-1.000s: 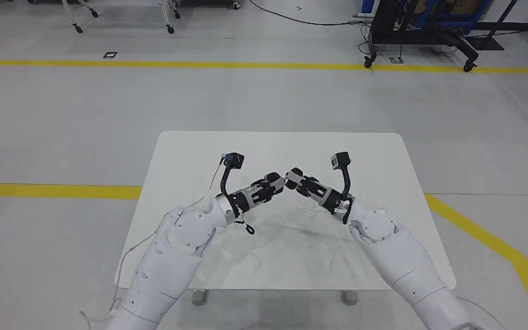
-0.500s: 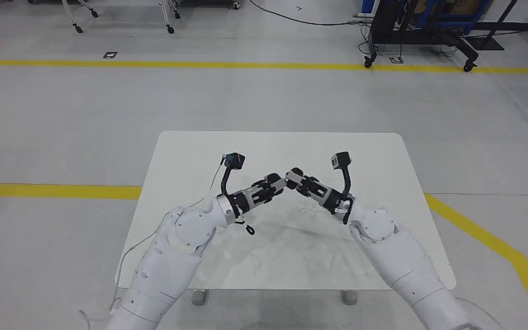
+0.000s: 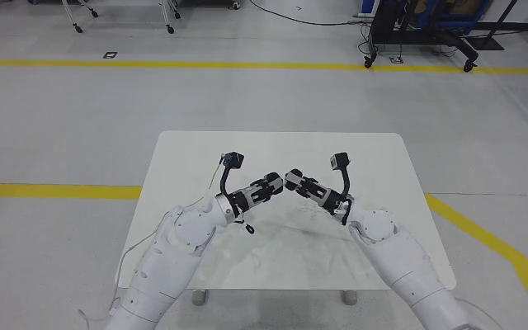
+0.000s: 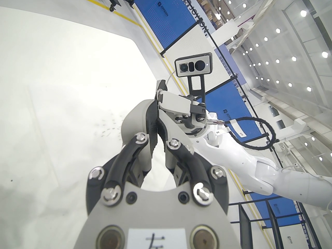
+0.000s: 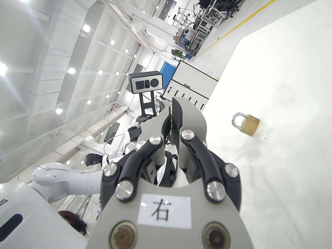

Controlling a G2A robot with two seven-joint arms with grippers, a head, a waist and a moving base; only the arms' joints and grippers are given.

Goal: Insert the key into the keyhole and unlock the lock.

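Note:
A brass padlock (image 5: pixel 247 125) with a silver shackle lies flat on the white table (image 3: pixel 363 157), off to one side of my right gripper (image 5: pixel 171 111). Above the table's middle my left gripper (image 3: pixel 275 181) and right gripper (image 3: pixel 289 176) meet tip to tip. The left gripper (image 4: pixel 156 123) has its ribbed pads pressed together. The right gripper (image 4: pixel 162 89) stands just beyond it, jaws also closed. I cannot tell whether anything thin sits between either pair of pads.
Faint scuff marks (image 4: pixel 109 128) dot the tabletop under the grippers. Yellow floor lines (image 3: pixel 74 190) run past the table, and a black wheeled rack (image 3: pixel 421 33) stands far behind it.

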